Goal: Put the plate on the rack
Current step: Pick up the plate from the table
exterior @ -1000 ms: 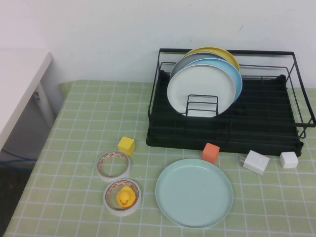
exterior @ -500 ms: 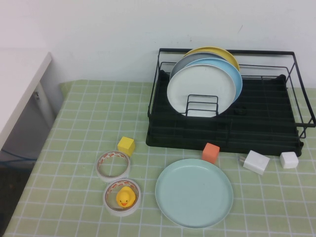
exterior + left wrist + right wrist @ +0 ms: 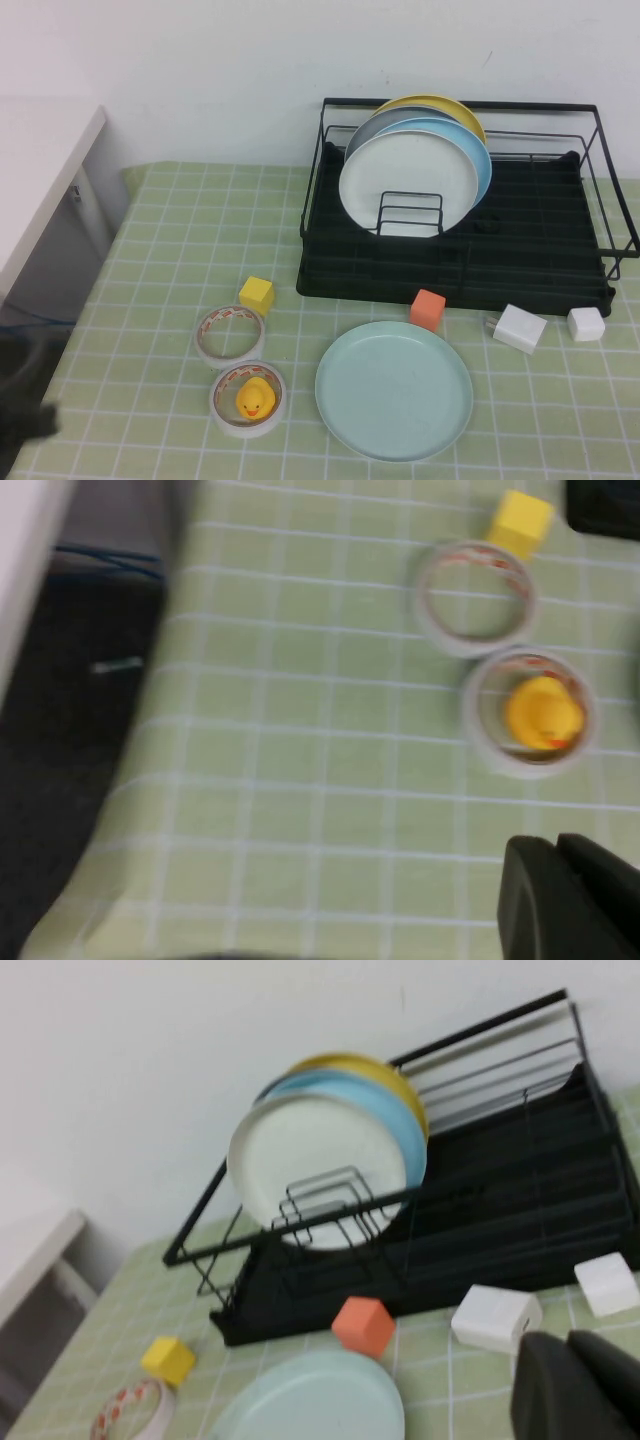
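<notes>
1. High view: the plate [image 3: 394,389] lies flat on the checked tablecloth [image 3: 150,300], near the rack [image 3: 455,270] but outside it.
2. An orange cube [image 3: 427,308] sits just beside the plate's far rim.
3. The rack holds a white plate [image 3: 405,180], sky-blue plate [image 3: 470,150] and yellow plate [image 3: 440,107] upright.
4. The left gripper [image 3: 570,900] hangs over the cloth near a yellow duck [image 3: 543,711]; it is shut and empty.
5. The right gripper [image 3: 580,1390] hovers near a white block [image 3: 495,1317]; it is likewise shut and empty.
</notes>
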